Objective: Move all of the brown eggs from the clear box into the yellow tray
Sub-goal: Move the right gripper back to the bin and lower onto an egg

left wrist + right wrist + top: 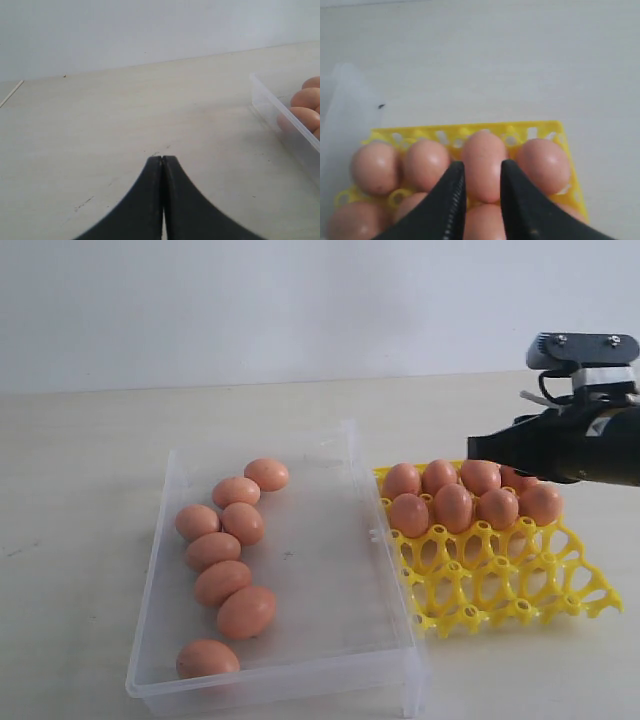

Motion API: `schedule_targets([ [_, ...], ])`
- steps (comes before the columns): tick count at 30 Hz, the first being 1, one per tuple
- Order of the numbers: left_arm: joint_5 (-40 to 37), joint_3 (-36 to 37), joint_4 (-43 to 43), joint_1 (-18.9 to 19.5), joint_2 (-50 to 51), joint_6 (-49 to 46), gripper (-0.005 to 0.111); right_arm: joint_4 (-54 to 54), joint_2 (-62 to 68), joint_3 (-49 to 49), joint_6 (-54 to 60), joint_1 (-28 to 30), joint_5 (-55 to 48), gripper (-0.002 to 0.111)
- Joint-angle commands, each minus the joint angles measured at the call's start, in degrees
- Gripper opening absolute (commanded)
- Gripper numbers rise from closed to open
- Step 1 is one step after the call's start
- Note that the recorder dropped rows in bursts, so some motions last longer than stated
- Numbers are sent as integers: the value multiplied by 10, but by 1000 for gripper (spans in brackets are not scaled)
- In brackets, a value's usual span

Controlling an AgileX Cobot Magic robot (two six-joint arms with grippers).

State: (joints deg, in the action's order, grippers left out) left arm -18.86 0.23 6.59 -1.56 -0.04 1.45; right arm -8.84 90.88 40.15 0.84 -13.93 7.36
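Brown eggs (222,582), smooth matte ovals, lie eight along the left side of the clear box (340,640), a shallow transparent container, and eight in the far cups of the yellow tray (505,585), an open plastic lattice. The right gripper (482,167) is at the far-row eggs; contact cannot be determined. The left gripper (162,158) is closed and empty above the table (100,115).

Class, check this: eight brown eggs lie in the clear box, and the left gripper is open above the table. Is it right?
No. The left gripper is shut, not open: the left wrist view shows its fingers pressed together above the table. Eight brown eggs lie in the clear box.
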Motion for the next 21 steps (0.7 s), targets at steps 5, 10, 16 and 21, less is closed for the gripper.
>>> schedule_targets([
  [5,8,-2,1,-1,0,4,0,-3,-5,168,22,-175,-270,0],
  [10,8,-2,1,-1,0,4,0,-131,99,310,101,-240,-413,6],
  [16,8,-2,1,-1,0,4,0,-133,216,427,37,-271,-412,50],
  [21,8,-2,1,-1,0,4,0,-129,274,477,34,-271,-421,57],
])
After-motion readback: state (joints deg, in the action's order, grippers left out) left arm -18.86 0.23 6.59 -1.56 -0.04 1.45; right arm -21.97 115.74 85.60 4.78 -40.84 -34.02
